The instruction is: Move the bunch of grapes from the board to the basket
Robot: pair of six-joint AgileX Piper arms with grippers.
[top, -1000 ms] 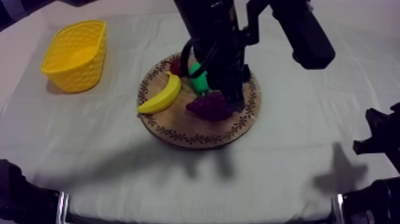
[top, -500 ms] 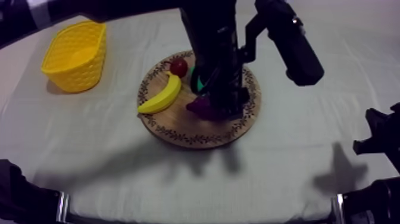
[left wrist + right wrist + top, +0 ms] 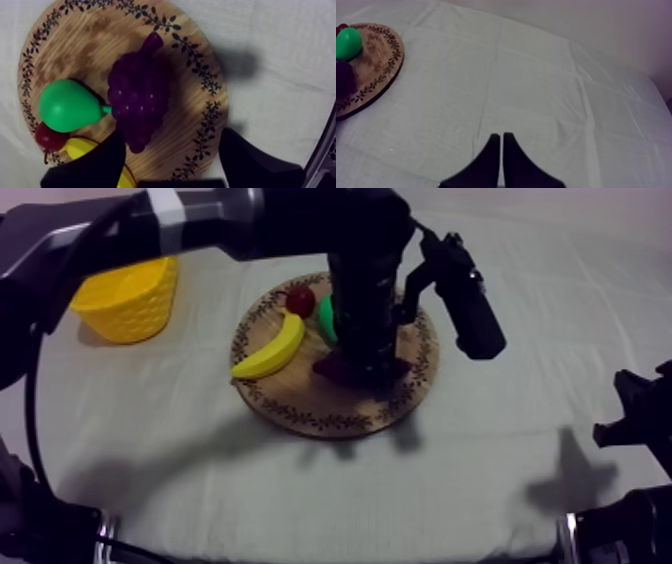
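Top view: the left arm point(image 3: 250, 213) enters from the upper left and stands over the round wooden board point(image 3: 330, 416). Its wrist covers most of the bunch of grapes point(image 3: 333, 369), leaving a dark purple edge showing beside the arm near the board's middle. Layout from the same view: yellow basket point(image 3: 126, 296) on the worktop point(image 3: 500, 478), far left, well apart from the board. The banana point(image 3: 268, 351) lies on the board's left part, the small red fruit point(image 3: 300, 300) at its far rim, and the green pear point(image 3: 325, 318) between that fruit and the arm. The right arm point(image 3: 640, 428) sits low at the right edge. Left wrist view supplies what the arm hides from above. The whole bunch lies flat on the board, broad in the middle, narrowing to a stub at one end and a rounded tip at the other, deep purple with small glossy highlights on the berries. The pear's stalk end touches the bunch's side; red fruit and banana lie past the pear. On the left gripper point(image 3: 171, 136) the fingers point(image 3: 102, 160) are apart. One is just beside the bunch's rounded tip, the other is over the board's rim, and nothing is clamped. Contact between the near finger and the bunch: cannot tell. Right wrist view: the right gripper point(image 3: 501, 137) has its fingers together as a narrow wedge over bare cloth point(image 3: 536, 75), well apart from the board. The pear and a slice of the bunch show at the board's edge.
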